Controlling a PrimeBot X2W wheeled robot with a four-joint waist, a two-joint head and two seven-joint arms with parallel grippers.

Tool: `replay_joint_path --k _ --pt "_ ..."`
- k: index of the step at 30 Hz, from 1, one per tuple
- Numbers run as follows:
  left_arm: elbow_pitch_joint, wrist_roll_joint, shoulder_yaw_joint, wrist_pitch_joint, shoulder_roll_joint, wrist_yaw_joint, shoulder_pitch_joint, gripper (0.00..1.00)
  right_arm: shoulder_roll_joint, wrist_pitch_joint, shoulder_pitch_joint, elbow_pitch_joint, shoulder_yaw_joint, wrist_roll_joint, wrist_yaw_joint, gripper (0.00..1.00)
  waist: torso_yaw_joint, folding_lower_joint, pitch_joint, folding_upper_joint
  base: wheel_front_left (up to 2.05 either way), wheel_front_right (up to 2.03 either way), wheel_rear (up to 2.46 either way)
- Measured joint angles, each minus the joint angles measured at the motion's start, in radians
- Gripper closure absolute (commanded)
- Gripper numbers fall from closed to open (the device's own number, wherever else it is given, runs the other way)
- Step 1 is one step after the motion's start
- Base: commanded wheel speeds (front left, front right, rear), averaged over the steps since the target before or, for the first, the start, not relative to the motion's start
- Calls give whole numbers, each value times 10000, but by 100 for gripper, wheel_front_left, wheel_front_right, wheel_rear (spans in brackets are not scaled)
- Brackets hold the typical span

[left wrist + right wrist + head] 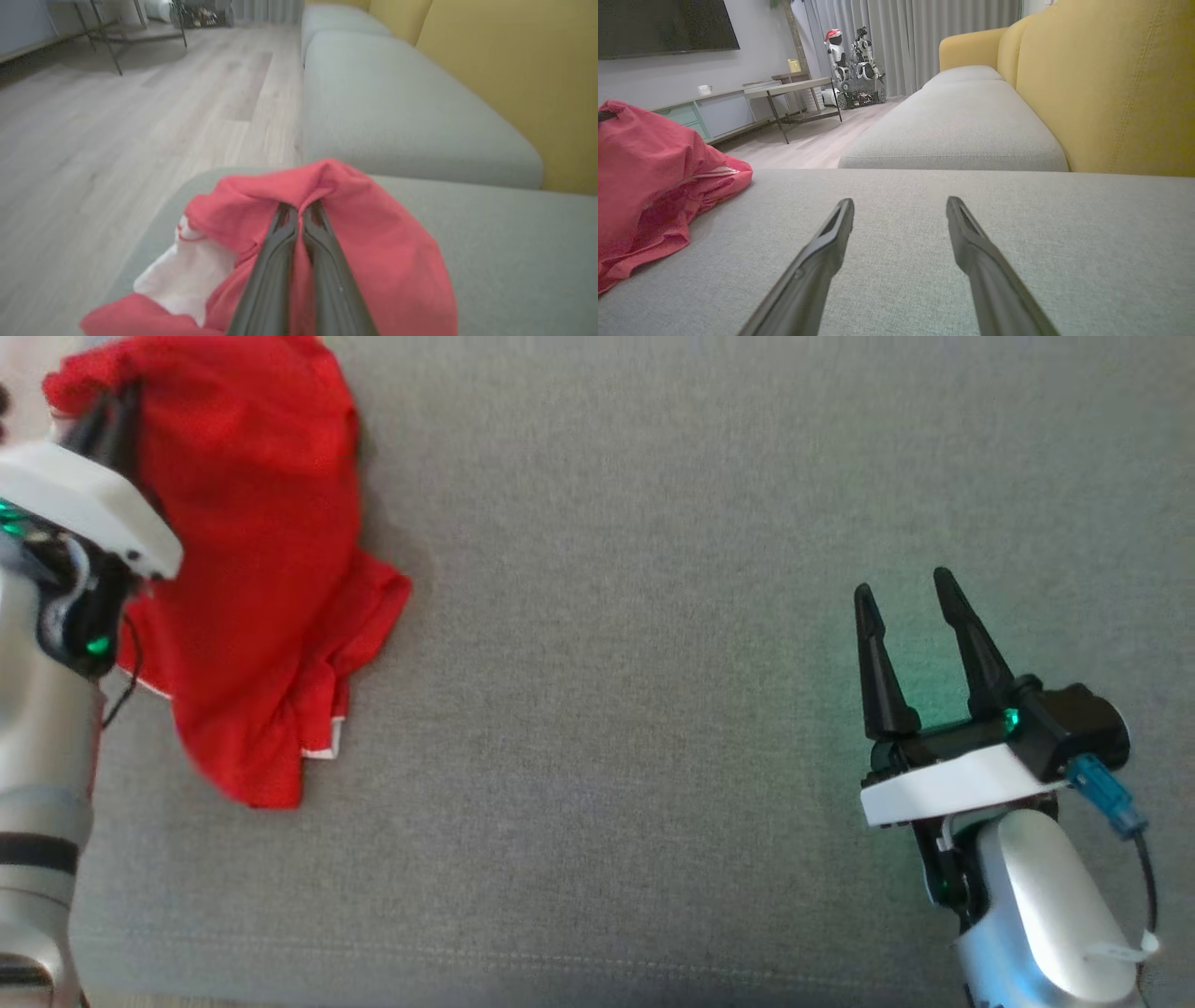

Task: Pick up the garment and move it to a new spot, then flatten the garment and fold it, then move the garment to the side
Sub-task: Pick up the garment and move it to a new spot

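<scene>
- Holding a pinch of the red garment (pixel 387 252) in my left gripper (pixel 299 207): fingers pressed together on a raised fold at the centre of the left wrist frame.
- Garment, location: crumpled heap at the upper left of the head frame, lying on the grey sofa seat (pixel 653 709). The wooden floor (pixel 117 140) shows just past the seat's rounded edge, at the left of the wrist frame.
- Garment, condition: bunched, with layers overlapping. A white patch shows at the lower left of the wrist frame, and a white-trimmed hem at the heap's lower edge in the head frame.
- Right gripper (pixel 901 583): fingers spread wide with nothing between them, at the lower right of the head frame, well apart from the garment.
- Risk one: the pinch seems to take only a narrow ridge of cloth near my fingertips. A quick lift could let it slide out.
- Risk two: the fold may hold several layers, so the garment could rise as a knot and be harder to flatten.
- Risk three: the heap sits near the seat's edge. A careless carry that way could drop trailing cloth to the floor.
- Risk four: hanging cloth could snag on my left forearm (pixel 47 728) at the left edge of the head frame.
</scene>
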Motion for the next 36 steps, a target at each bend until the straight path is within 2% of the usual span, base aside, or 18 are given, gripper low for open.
replay_joint_path --k 7,15,20,28,33,36 --pt "-849 -92 167 -454 -12 345 15 100 0 0 409 36 -15 359 0 0 65 0 -861 0 0 0 0" --pt "-2961 -278 454 -665 -79 966 161 100 6 0 735 23 6 669 0 0 -22 -1 -1673 0 0 0 0" --pt "-4240 -351 178 -290 -539 1267 436 100 8 0 788 -35 -35 681 0 0 -346 -1 -1806 0 0 0 0" --pt "-5455 -376 -742 236 -1590 1584 482 100 10 0 748 -293 -188 750 0 0 -1308 0 -1736 0 0 0 0" --pt "-5348 -253 -1241 201 -2130 1772 729 100 10 0 600 -600 -196 755 0 0 -2168 -1 -1528 0 0 0 0" --pt "-4780 0 -1649 -109 -2481 1898 890 100 12 0 438 -863 -205 769 0 0 -2765 0 -1334 0 0 0 0"
